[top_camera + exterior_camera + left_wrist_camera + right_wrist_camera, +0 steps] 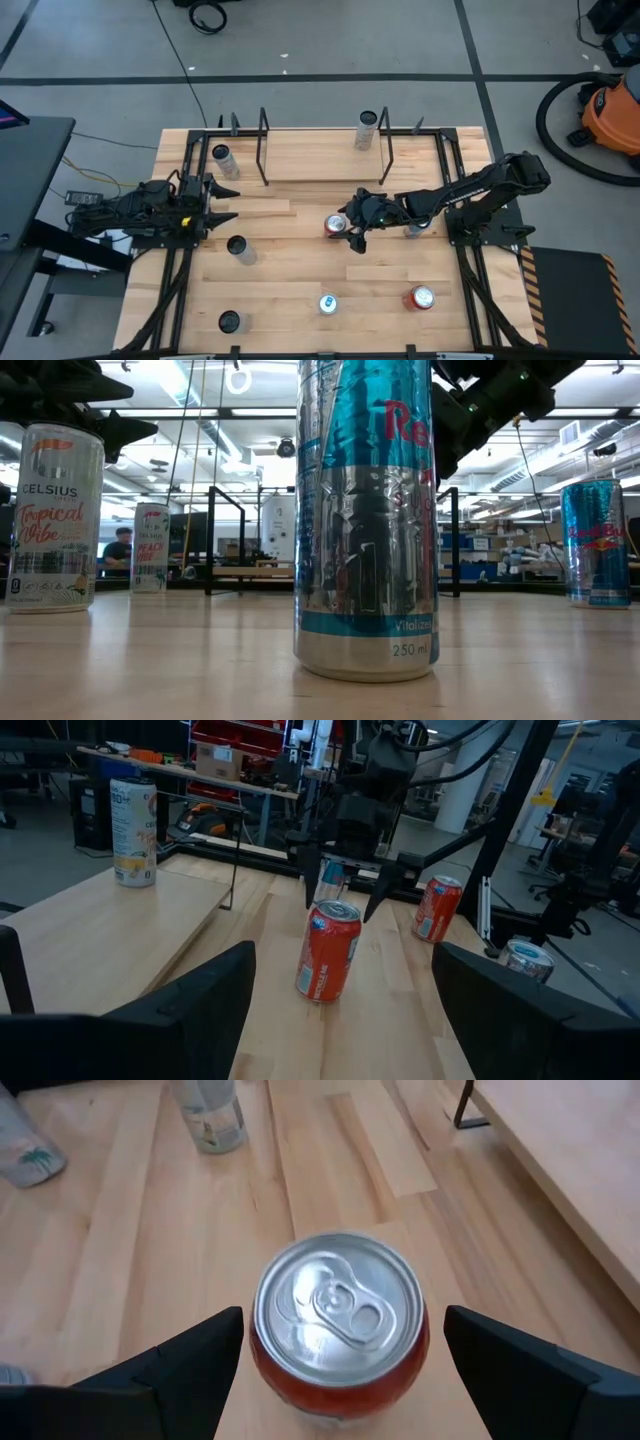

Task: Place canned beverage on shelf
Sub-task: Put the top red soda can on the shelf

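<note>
Just above the middle of the surface, the right tool hangs with its two fingers spread wide, one on either side of an upright red can and not touching it. The right wrist view looks straight down on that can's silver lid and pull tab, with clear wood showing between the can and each finger. From the left wrist view the same red can stands upright in the middle of the wood with the right tool's finger tips poised over its top. The right arm reaches in from the right edge of the surface. Near its elbow stands a pale can, partly hidden by the arm. The shelf lies along the far edge, a light board between black end frames, and one tall pale can already stands on it toward its right end. The left tool waits near the left edge, its fingers also spread apart and holding nothing. Other cans stand about the surface: a blue and silver can and a second red can at the near side, three dark-topped cans at the left.
</note>
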`<state>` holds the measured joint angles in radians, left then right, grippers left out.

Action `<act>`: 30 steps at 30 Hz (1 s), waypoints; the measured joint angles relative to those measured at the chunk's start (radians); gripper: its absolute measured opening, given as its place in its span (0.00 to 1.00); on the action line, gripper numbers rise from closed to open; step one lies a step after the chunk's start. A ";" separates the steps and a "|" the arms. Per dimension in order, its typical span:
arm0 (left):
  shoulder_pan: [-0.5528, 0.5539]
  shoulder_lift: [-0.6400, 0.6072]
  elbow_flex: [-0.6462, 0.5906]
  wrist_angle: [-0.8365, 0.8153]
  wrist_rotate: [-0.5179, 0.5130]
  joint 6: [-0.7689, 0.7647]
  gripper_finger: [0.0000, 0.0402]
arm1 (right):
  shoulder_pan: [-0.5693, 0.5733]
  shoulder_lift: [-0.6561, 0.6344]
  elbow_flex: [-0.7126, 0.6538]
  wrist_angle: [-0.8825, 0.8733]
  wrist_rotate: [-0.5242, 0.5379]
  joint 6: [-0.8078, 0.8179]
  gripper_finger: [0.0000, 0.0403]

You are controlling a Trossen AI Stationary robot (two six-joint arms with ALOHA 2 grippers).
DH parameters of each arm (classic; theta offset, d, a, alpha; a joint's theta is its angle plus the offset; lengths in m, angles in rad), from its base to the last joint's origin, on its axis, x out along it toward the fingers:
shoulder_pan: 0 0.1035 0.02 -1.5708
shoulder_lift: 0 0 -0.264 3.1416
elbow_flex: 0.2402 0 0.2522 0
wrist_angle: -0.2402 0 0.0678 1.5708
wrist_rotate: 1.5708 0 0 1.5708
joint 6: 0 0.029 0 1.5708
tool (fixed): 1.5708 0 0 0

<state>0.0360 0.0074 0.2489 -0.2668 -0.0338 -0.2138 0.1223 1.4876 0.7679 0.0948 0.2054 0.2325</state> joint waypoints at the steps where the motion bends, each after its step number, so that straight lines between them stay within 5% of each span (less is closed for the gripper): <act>1: 0.000 0.000 0.000 0.000 0.000 0.000 0.77 | 0.000 0.000 -0.005 0.004 0.000 0.000 0.88; 20: 0.000 0.000 0.000 0.000 0.000 0.000 0.77 | -0.003 0.114 0.032 0.106 -0.010 -0.043 0.86; 30: 0.000 0.000 0.000 0.000 0.000 0.000 0.77 | -0.038 0.111 0.070 0.014 -0.056 0.000 0.74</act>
<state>0.0360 0.0071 0.2488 -0.2672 -0.0338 -0.2137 0.0847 1.5982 0.8375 0.1091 0.1490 0.2321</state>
